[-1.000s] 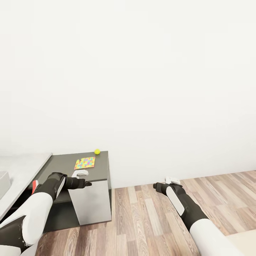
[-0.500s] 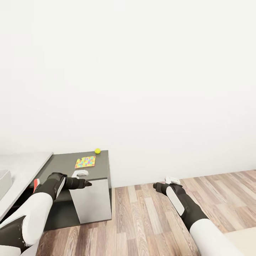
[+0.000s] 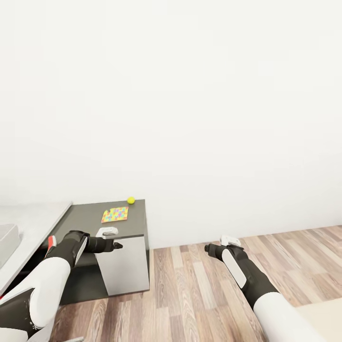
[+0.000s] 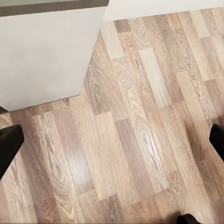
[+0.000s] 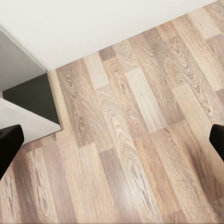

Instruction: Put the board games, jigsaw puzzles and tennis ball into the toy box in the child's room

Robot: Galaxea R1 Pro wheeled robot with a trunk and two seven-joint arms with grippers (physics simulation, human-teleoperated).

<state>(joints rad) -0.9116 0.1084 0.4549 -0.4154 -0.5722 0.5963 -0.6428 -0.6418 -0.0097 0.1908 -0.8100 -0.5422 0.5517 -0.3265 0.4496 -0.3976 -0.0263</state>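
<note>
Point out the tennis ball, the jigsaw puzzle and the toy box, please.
tennis ball (image 3: 130,200): head view, its centre.
jigsaw puzzle (image 3: 115,214): head view, middle of its patterned top.
toy box (image 3: 6,240): head view, its visible grey wall.

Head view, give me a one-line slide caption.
Robot faces a white wall, both grippers empty; a jigsaw puzzle and tennis ball lie on the dark grey desk section.

You have a yellow-green tennis ball (image 3: 130,200) on the dark grey section of the table (image 3: 85,218), and beside it a jigsaw puzzle (image 3: 114,214) patterned in yellow, pink, blue and green interlocking pieces. The table's higher top is pale grey, its end panel lighter grey. Your arms are white with black forearms. The wall (image 3: 190,95) is plain white. The floor (image 3: 199,294) is wood plank, in mixed tan and brown boards with visible grain.
</note>
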